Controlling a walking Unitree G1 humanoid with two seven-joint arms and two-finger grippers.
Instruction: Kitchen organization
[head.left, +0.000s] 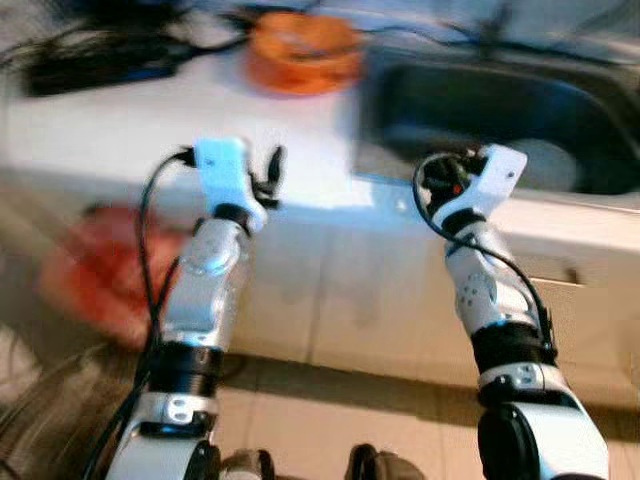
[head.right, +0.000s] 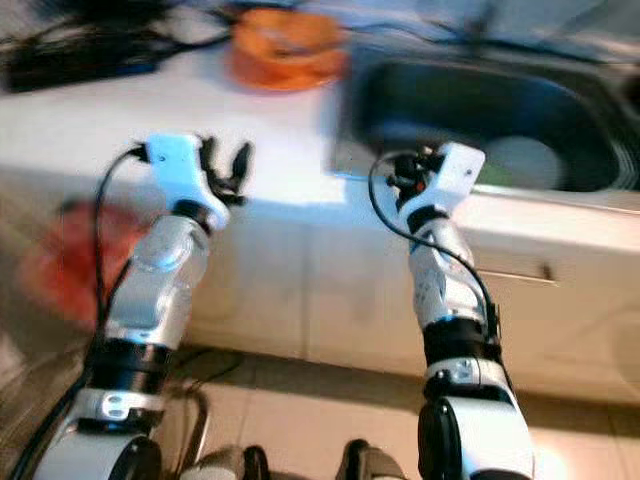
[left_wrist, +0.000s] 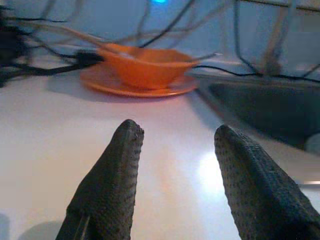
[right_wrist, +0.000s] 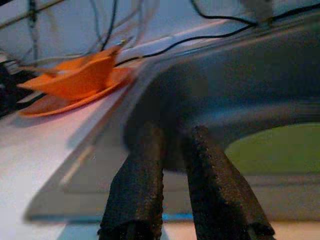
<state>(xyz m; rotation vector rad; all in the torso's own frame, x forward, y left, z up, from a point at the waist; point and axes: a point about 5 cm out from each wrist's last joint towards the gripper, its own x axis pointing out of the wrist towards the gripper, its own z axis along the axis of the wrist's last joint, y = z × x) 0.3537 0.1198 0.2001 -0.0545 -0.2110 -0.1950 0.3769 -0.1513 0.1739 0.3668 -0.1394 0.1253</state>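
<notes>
Orange bowl (head.left: 303, 45) sits on an orange plate (head.left: 300, 70) at the top centre of the left eye view, on the white counter (head.left: 150, 130), with a dark sink (head.left: 480, 120) to its right and black cables (head.left: 90, 60) at the upper left. Left gripper (head.left: 268, 172) hovers over the counter's front edge at centre left; right gripper (head.left: 440, 180) sits at the sink's near rim, centre right. A blurred red shape (head.left: 95, 270) lies low at the left, beside the cabinet front (head.left: 330, 290).

Left wrist view: the two black fingers (left_wrist: 107, 185) stand spread apart over the counter, the bowl and plate beyond them at upper centre.

Right wrist view: the fingers (right_wrist: 137, 185) are nearly together with a narrow gap, at the sink's rim; a pale green dish (right_wrist: 280, 150) lies in the basin at the right, the bowl at the upper left.
</notes>
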